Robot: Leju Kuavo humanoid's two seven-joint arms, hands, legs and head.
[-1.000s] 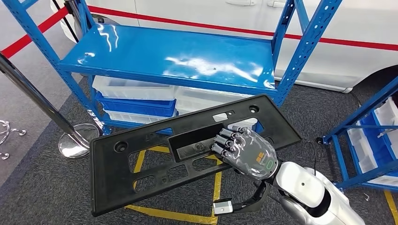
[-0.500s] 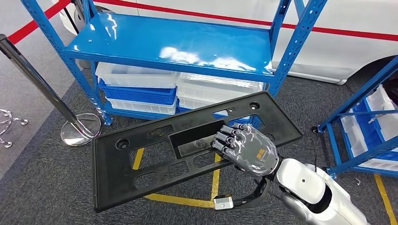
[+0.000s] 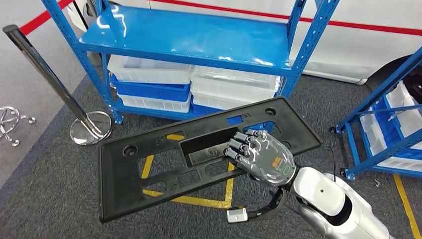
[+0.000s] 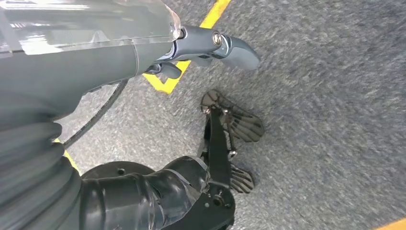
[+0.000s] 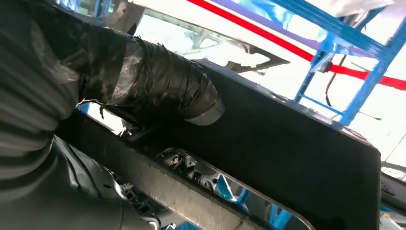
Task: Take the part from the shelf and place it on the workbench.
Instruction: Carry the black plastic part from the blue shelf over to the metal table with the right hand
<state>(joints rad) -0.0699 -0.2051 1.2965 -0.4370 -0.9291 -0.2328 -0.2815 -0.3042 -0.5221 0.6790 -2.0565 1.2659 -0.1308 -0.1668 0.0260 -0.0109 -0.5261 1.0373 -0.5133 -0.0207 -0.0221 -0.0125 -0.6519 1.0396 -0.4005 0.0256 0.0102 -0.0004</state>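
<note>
Right hand [image 3: 261,159] carries the black part [image 3: 149,174] clear of the blue shelf [image 3: 189,37].
The part lies nearly flat above the carpet, long axis rising rightward; fingers [image 3: 239,149] grasp its central slot, thumb hidden beneath. Left hand [image 4: 143,43] hangs, its state unclear.

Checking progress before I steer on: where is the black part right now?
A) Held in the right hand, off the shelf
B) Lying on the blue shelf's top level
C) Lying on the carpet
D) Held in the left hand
A: the right hand grips the black part at its central opening, clear of the blue shelf.
</note>
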